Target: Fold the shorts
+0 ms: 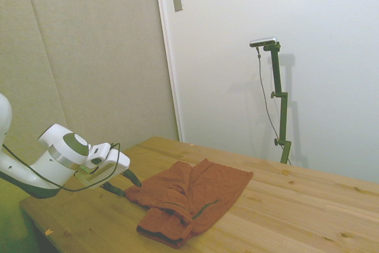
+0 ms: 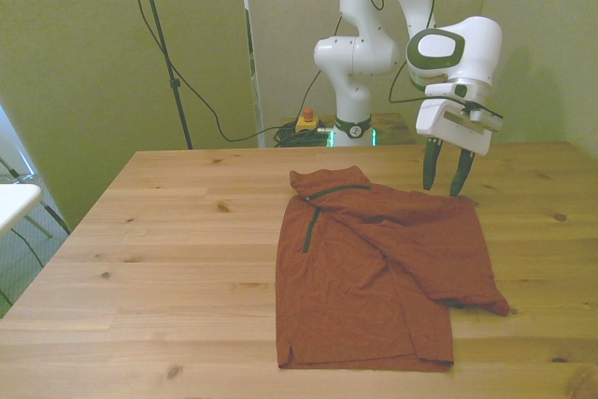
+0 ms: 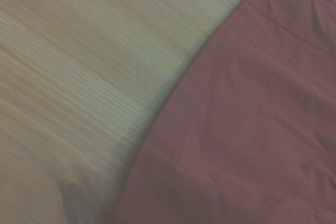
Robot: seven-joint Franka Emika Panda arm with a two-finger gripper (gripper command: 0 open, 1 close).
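Two fingers [image 2: 446,191] spread apart, poised at the shorts' [image 2: 374,277] edge.

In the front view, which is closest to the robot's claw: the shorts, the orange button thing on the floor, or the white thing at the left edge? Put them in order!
From the gripper:
1. Shorts, just below the fingertips.
2. Orange button, behind the table, beside the robot's base.
3. White thing, at the front view's far left edge.

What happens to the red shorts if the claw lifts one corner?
The wrinkled rust-red fabric shorts would probably flop and dangle, since they already lie creased and partly folded over. They look thin, so likely light. On the smooth wooden table, a push might bunch them rather than slide them.
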